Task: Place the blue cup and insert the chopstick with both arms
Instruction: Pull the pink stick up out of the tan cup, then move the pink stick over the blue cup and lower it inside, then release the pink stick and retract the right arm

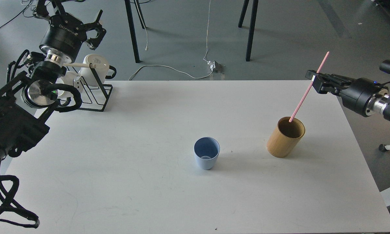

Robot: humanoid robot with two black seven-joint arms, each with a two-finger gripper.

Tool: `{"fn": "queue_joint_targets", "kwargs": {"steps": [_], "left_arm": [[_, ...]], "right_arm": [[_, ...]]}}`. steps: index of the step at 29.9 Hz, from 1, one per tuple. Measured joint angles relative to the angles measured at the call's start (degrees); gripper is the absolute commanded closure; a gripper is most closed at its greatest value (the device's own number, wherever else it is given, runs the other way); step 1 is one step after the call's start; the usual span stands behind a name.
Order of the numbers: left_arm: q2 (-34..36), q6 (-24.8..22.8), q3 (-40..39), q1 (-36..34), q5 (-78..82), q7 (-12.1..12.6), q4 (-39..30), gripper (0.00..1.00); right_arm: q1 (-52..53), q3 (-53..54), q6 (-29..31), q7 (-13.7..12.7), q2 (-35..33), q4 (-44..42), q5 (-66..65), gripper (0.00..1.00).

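Note:
The pale blue cup (207,157) stands upright and empty near the middle of the white table (149,130). To its right stands the tan bamboo cylinder (285,137). My right gripper (313,80) is shut on the pink chopstick (301,100) near its upper part and holds it slanted above the cylinder, its lower tip at the cylinder's rim. My left gripper (95,27) is open and empty, raised above the mug rack at the far left.
A black wire rack (94,94) with white mugs (95,70) and a pale wooden rod stands at the table's back left corner. Black chair or stand legs (133,32) and a white cable (168,70) lie on the floor beyond the table.

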Motion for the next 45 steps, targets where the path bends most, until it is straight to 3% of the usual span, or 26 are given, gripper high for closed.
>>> {"fn": "queue_joint_targets", "kwargs": {"steps": [3, 6, 13, 22, 45], "left_arm": [[0.0, 0.0, 0.1, 0.0, 0.0, 0.0, 0.0, 0.01], [-0.1, 0.0, 0.1, 0.0, 0.0, 0.3, 0.0, 0.01], [0.1, 0.0, 0.0, -0.1, 0.1, 0.5, 0.0, 0.01], [-0.2, 0.0, -0.1, -0.1, 0.1, 0.5, 0.0, 0.01], [-0.1, 0.0, 0.2, 0.1, 0.1, 0.5, 0.0, 0.01]], "right_arm": [[4.8, 0.0, 0.4, -0.1, 0.9, 0.6, 2.1, 1.0], [6.7, -0.2, 1.4, -0.1, 6.3, 0.7, 5.1, 1.0], [6.9, -4.9, 1.6, -0.2, 18.3, 0.1, 6.7, 1.0], [6.6, -11.3, 1.0, 0.2, 26.9, -3.5, 6.1, 1.0], [1.7, -15.1, 0.9, 0.5, 35.5, -10.1, 3.7, 0.95]]}}
